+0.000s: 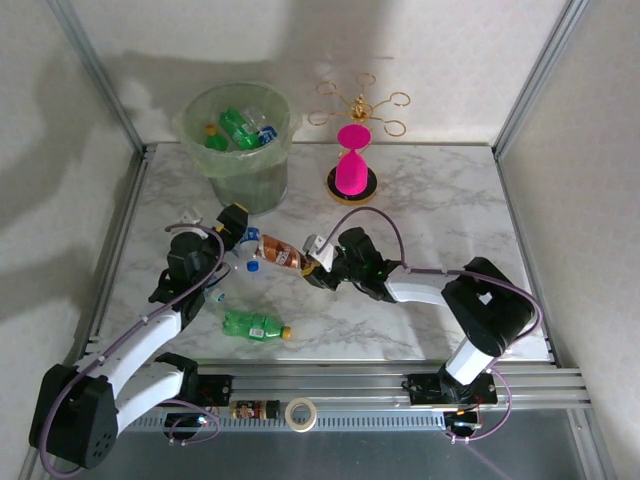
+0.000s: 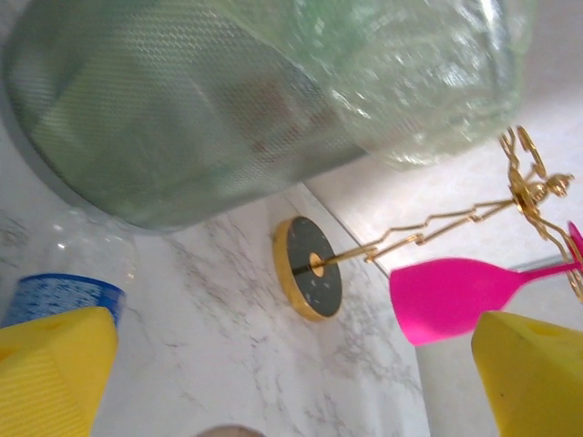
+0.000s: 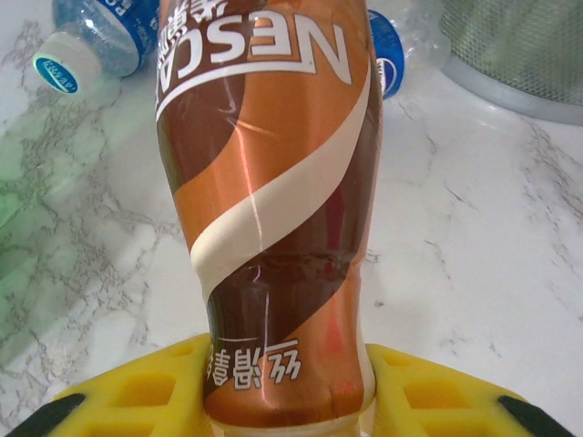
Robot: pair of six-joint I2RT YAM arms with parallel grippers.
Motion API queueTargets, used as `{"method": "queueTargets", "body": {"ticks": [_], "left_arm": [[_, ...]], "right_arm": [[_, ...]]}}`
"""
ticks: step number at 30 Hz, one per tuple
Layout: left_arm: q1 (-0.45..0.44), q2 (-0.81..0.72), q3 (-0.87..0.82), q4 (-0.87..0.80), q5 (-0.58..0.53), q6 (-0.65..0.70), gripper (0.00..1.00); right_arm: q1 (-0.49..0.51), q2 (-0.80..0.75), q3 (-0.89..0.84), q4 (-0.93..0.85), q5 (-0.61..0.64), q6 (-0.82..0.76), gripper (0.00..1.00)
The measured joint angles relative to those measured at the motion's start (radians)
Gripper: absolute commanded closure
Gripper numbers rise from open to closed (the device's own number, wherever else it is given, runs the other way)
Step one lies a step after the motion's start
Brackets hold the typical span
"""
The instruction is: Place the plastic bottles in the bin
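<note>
Meanwhile right gripper (image 1: 313, 265) clamps the brown bottle (image 1: 280, 252); left gripper (image 1: 232, 226) gapes beside clear bottles (image 3: 96, 41), facing bin (image 1: 250, 185).

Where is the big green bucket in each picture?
Top external: the large round translucent pale-green plastic bin stands upper left, at the table's far edge.
Left wrist: the bin looms across the top, close up.
Right wrist: the bin's base sits in the upper-right corner.
Shared landmark: the white marble tabletop beneath it.
</note>
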Motion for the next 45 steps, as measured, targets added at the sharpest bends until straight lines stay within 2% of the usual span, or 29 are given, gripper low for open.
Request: {"method": "queueTargets", "body": {"ticks": [11, 26, 30, 35, 37, 42, 45], "left_arm": [[-0.170, 0.076, 0.011, 0.063, -0.042, -0.070, 0.01], [-0.241, 0.241, 0.065, 0.162, -0.043, -0.096, 0.01], [-0.248, 0.273, 0.072, 0.185, -0.030, -0.100, 0.11], [-0.253, 0.300, 0.074, 0.224, -0.019, -0.108, 0.37], [-0.255, 0.302, 0.075, 0.237, -0.018, -0.108, 0.43], [-0.258, 0.305, 0.075, 0.242, -0.016, -0.107, 0.51], [-0.259, 0.305, 0.075, 0.242, -0.017, -0.107, 0.52]], "right_arm": [[-0.002, -0.014, 0.026, 0.020, 0.076, 0.196, 0.73], [-0.002, -0.063, 0.024, 0.128, 0.022, 0.309, 0.71], [0.000, -0.063, 0.022, 0.140, -0.001, 0.318, 0.70], [0.003, -0.063, 0.017, 0.149, -0.019, 0.324, 0.70], [0.003, -0.063, 0.013, 0.150, -0.023, 0.325, 0.69], [0.003, -0.064, 0.012, 0.150, -0.022, 0.325, 0.65], [0.003, -0.064, 0.012, 0.150, -0.021, 0.328, 0.57]]}}
